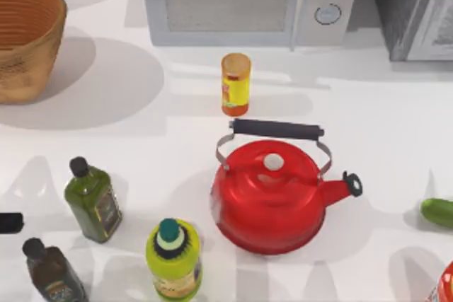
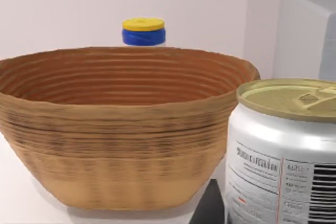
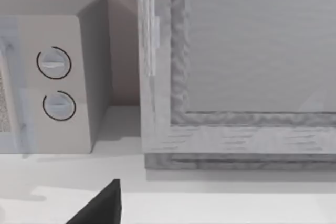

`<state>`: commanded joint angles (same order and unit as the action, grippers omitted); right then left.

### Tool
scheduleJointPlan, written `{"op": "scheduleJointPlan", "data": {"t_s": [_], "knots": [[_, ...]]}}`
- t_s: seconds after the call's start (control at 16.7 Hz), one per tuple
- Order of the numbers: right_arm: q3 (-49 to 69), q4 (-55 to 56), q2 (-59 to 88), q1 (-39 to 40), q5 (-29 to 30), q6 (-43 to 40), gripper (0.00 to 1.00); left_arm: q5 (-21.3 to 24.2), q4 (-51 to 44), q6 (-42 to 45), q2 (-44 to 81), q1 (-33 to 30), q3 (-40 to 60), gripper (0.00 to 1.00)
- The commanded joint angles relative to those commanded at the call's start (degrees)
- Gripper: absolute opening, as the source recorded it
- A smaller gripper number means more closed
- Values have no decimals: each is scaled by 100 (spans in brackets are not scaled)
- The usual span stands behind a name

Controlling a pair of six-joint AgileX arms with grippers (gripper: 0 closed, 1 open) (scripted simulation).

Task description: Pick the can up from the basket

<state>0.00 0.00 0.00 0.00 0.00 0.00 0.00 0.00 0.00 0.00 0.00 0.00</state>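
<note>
The can (image 2: 283,150) is seen close in the left wrist view, outside the basket (image 2: 105,145) — finger state cannot be told.

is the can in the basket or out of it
Out. In the left wrist view the can stands upright close to the camera, in front of and beside the basket, whose visible inner wall is bare.

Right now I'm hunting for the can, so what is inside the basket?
In the left wrist view the basket shows bare woven inner wall; its floor is hidden by the near rim. The can is close to the camera, outside the basket.
</note>
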Motion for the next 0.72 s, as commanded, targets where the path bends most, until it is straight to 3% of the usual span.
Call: {"op": "scheduleJointPlan", "data": {"t_s": [0.36, 0.54, 0.72], "knots": [[0, 0, 0, 0, 0, 0, 100, 140, 105, 40, 195, 49, 113, 0], [0, 0, 0, 0, 0, 0, 100, 707, 554, 133, 890, 131, 546, 0], [0, 0, 0, 0, 0, 0, 100, 1627, 1289, 265, 2107, 220, 1241, 0]]}}
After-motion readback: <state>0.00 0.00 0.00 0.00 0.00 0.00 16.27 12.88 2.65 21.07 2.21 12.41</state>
